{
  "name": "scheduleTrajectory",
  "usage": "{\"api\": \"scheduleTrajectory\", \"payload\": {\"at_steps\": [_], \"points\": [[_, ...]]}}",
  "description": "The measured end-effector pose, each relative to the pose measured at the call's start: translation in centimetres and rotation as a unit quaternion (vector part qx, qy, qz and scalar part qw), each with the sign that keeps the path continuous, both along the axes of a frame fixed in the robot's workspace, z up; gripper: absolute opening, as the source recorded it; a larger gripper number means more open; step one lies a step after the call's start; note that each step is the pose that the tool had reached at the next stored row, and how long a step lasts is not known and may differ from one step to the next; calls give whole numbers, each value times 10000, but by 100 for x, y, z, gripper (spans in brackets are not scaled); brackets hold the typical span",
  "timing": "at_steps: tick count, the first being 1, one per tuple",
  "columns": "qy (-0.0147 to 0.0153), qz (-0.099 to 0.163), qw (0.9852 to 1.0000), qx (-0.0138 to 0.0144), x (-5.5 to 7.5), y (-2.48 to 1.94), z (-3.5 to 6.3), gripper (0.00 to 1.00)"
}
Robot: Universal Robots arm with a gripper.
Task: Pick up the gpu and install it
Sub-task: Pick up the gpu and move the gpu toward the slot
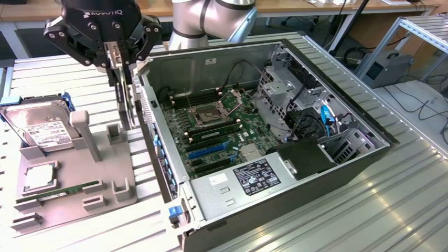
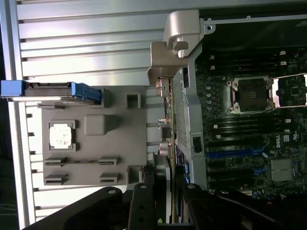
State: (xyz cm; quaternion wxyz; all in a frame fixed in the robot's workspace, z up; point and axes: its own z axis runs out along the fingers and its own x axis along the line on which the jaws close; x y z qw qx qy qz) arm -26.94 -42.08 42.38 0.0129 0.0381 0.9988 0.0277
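Note:
The gpu (image 1: 126,105) hangs on edge below my gripper (image 1: 120,65), a thin dark card seen edge-on with a metal bracket side. It is lifted above the gap between the grey holder (image 1: 77,199) and the wall of the open computer case (image 1: 150,131). My gripper is shut on its upper edge. In the wrist view the black fingers (image 2: 144,206) clamp the gpu (image 2: 169,158), which runs along the case's rear wall (image 2: 187,96). Inside the case lies the motherboard (image 1: 217,131) with blue card slots (image 1: 206,151).
On the grey holder sit a silver hard drive (image 1: 39,128) with a white label, a processor chip (image 1: 39,177) and a narrow green memory stick (image 1: 60,191). Drive cages and cables (image 1: 308,115) fill the case's far side. Ribbed aluminium table (image 1: 392,210) surrounds everything.

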Motion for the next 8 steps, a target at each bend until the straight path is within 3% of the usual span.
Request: {"api": "scheduleTrajectory", "payload": {"at_steps": [8], "points": [[0, 0, 10000, 0, 59, 0, 0, 27]]}}
